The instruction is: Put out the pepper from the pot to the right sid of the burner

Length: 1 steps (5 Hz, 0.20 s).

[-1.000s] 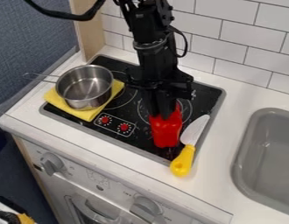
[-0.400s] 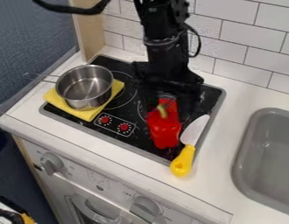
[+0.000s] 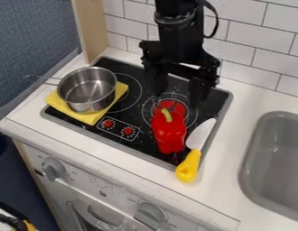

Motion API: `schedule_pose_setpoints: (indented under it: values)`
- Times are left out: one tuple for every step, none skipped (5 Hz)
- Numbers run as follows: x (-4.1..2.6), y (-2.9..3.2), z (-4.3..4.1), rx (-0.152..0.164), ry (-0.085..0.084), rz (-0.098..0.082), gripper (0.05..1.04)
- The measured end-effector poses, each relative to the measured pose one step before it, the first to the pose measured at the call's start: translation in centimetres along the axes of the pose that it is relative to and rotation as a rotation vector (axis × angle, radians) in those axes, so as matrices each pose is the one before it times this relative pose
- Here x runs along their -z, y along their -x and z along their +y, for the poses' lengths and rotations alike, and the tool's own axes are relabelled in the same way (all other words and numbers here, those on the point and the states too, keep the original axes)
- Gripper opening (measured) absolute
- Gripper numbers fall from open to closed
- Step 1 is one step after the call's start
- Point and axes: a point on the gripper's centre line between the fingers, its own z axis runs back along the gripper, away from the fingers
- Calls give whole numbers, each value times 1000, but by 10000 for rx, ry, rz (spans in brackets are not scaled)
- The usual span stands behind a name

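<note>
1. Cooktop (image 3: 146, 143): base for pot and pepper; its right burner (image 3: 183, 108) is the placement reference.
2. Gripper (image 3: 179, 97): over the right burner, fingers spread, nothing between them. Fits a finished release.
3. Pot (image 3: 88, 90): upright at cooktop's left, pepper out of it. Yellow cloth (image 3: 91, 118) under it, probably padding.
4. Knife (image 3: 195, 151): slanted across cooktop's right front edge, handle toward the counter front. Limits room on that side.
5. Pepper (image 3: 169, 133): on cooktop, front part of right burner, stem toward the gripper, just beside the knife. Placement looks basically done; I'd back the arm off.
</note>
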Motion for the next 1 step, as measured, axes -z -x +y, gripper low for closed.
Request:
schedule_pose_setpoints:
  values:
    - [16, -127, 268, -226, -377, -78, 1000]
